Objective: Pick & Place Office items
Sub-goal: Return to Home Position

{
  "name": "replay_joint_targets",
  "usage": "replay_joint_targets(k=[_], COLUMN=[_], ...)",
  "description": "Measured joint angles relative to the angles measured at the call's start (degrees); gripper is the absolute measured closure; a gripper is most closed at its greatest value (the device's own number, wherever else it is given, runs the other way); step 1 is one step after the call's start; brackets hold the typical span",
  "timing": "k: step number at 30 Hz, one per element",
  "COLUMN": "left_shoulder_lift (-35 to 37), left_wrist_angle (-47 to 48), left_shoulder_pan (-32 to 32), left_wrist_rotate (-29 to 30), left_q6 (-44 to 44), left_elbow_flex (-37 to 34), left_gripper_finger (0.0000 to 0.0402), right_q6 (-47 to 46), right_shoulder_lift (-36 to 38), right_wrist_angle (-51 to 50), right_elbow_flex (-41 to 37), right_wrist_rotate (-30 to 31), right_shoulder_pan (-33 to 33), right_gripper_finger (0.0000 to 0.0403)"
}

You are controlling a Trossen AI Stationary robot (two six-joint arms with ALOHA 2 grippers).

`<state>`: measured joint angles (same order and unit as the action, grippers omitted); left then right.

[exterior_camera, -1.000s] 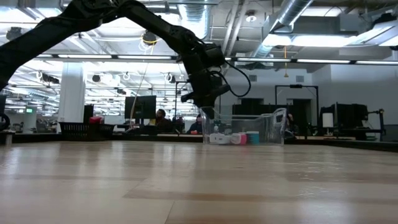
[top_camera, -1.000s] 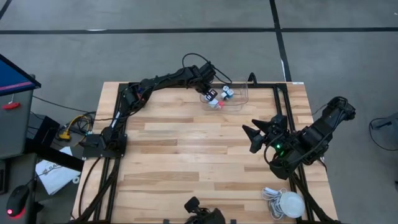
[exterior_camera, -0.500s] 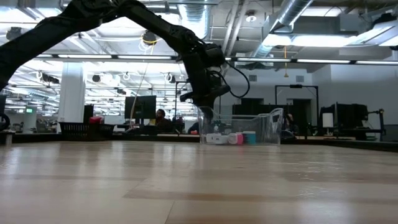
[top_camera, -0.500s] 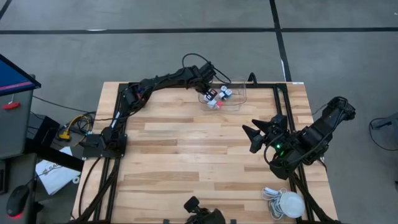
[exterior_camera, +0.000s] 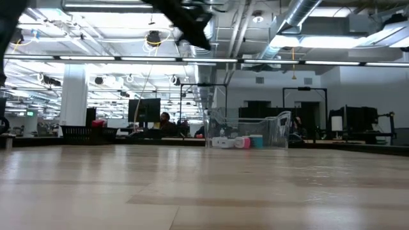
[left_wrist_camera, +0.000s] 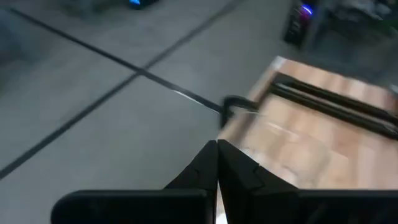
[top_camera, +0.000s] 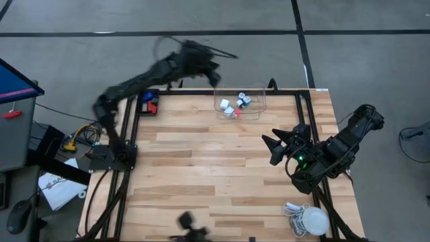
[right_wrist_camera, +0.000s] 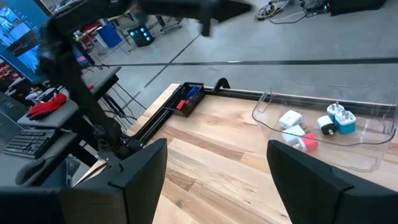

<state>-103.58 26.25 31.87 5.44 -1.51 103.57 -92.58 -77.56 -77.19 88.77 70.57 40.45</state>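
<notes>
Item 1, near right corner: a white bulb [top_camera: 313,220] with coiled cable, laid on the table [top_camera: 201,175]; not handled.

Item 2, right side: the right gripper [top_camera: 270,149], held above the boards, fingers spread wide with nothing between them. No change is noted in it over the last second.

Item 3, far edge: the clear bin [top_camera: 261,111], in which the chargers [top_camera: 235,106], white, pink and blue-bodied, are gathered. No loose piece is seen on the boards outside it.

Item 4, far left corner: a black tray [top_camera: 141,107] with red and blue things in it, uncovered now that the arm has swung off it.

Item 5, beyond the far edge: the left gripper [left_wrist_camera: 216,165], a second ago lowered at the bin's left end, now lifted high and carried back past the table's edge, fingers pressed together and empty.

Judgement: the placing is taken as finished. The left arm is judged to be withdrawing to rest, and nothing more seems to be asked of the bin.
</notes>
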Motion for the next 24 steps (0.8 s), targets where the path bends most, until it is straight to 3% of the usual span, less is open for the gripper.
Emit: replay_joint_targets(k=[5, 9, 11, 14, 18, 24], left_shoulder_lift=[18.9, 34.7, 41.9, 49.1, 50.0, 51.9], left_wrist_angle=[-8.5, -17.5, -23.7, -35.1, -49.2, -48.6], left_shoulder_pan=[4.2, 4.4, 3.4, -1.5, -11.3, -24.0], left_wrist_rotate=[1.0, -2.9, -6.3, -6.8, -1.5, -0.6], left_q6=[2.7, 5.7, 8.7, 15.2, 18.9, 12.0], left_elbow_flex=[-24.0, -45.9, -56.5, -69.1, -78.2, -80.8], left_gripper_finger=[0.0401, 0.0401, 0.0401, 0.0401, 0.0401, 0.0399], right_q6=[0.1, -0.1, -0.7, -1.9, -1.8, -1.7], right_shoulder_lift=[0.0, 0.0, 0.0, 0.0, 0.0, 0.0], right_wrist_angle=[0.0, 0.0, 0.0, 0.2, 3.0, 6.1], right_elbow_flex=[0.0, 0.0, 0.0, 0.0, 0.0, 0.3], right_wrist_rotate=[0.0, -0.1, -0.9, -4.2, -6.6, -7.7], right_shoulder_pan=[0.0, 0.0, 0.0, -0.2, -0.5, -1.2], right_gripper_finger=[0.0135, 0.0135, 0.0135, 0.0135, 0.0135, 0.0135])
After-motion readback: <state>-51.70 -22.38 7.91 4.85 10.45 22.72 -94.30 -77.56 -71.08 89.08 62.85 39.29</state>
